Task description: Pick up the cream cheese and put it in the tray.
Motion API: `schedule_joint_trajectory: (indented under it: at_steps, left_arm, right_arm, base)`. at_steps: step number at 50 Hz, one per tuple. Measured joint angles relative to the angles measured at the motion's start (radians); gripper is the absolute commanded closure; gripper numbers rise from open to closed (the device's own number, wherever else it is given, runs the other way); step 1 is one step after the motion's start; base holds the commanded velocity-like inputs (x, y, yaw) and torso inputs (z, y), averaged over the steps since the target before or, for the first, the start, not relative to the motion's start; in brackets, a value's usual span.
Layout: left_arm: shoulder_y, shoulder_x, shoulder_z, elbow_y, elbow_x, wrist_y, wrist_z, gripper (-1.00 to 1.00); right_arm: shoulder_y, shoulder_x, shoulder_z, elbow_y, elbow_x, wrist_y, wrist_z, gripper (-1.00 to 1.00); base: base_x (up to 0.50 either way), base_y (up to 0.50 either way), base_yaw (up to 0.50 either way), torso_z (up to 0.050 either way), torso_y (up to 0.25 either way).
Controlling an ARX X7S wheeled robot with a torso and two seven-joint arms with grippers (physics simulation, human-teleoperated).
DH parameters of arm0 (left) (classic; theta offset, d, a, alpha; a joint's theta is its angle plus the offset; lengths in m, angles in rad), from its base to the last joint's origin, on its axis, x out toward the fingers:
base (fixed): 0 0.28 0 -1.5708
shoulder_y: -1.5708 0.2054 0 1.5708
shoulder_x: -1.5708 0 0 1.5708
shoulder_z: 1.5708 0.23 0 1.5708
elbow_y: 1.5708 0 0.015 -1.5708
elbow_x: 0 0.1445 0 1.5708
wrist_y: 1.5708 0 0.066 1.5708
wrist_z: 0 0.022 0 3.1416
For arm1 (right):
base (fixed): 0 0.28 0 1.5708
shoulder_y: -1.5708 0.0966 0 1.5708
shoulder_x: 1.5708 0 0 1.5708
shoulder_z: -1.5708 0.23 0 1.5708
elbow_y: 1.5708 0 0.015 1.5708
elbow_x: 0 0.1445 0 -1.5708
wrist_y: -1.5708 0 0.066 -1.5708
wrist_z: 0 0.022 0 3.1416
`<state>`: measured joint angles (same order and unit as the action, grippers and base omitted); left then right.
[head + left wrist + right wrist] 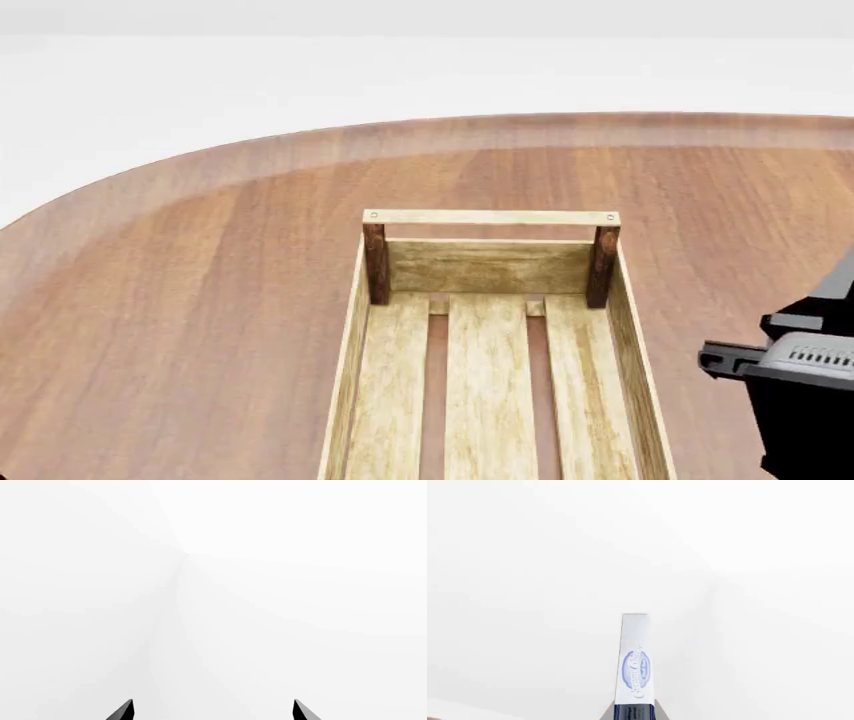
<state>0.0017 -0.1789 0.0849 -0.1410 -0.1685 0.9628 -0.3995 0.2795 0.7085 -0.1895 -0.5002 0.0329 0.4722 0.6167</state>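
Observation:
In the right wrist view my right gripper (636, 711) is shut on the cream cheese (634, 655), a narrow white box with a blue oval logo, seen edge-on against white background. In the head view the right arm's dark body (801, 385) shows at the right edge, beside the tray (387, 370); its fingers and the box are hidden there. The tray is a light-wood slatted crate with dark brown posts, empty where it shows. My left gripper (213, 711) is open and empty, its two dark fingertips apart against white; it is out of the head view.
The tray stands on a round-edged brown wooden table (187, 300). White floor lies beyond the table's far edge (400, 125). No other objects show in the head view.

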Motion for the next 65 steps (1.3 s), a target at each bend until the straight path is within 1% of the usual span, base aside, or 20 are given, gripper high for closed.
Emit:
schedule_joint_trajectory:
  at_steps: [19, 41, 49, 65]
  left_arm:
    - [0.002, 0.0, 0.001, 0.0, 0.004, 0.0, -0.001, -1.0]
    - [0.002, 0.0, 0.004, -0.002, 0.01, 0.001, -0.002, -1.0]
    - [0.001, 0.0, 0.005, -0.005, 0.012, 0.002, -0.002, -1.0]
    - [0.0, 0.0, 0.009, -0.01, 0.018, 0.001, -0.002, -1.0]
  right_arm:
    - [0.088, 0.018, -0.077, 0.059, 0.011, -0.04, -0.105, 1.0]
    - [0.162, 0.006, -0.118, 0.147, 0.065, -0.109, -0.209, 1.0]
    - [0.176, -0.005, -0.109, 0.182, 0.127, -0.153, -0.259, 1.0]
    - [0.181, -0.028, -0.048, 0.241, 0.322, -0.231, -0.379, 1.0]
  base:
    - [0.0, 0.0, 0.0, 0.0, 0.001]
    - [0.0, 0.0, 0.0, 0.0, 0.001]
    - [0.0, 0.0, 0.0, 0.0, 0.0]
    - [0.0, 0.0, 0.0, 0.0, 0.001]
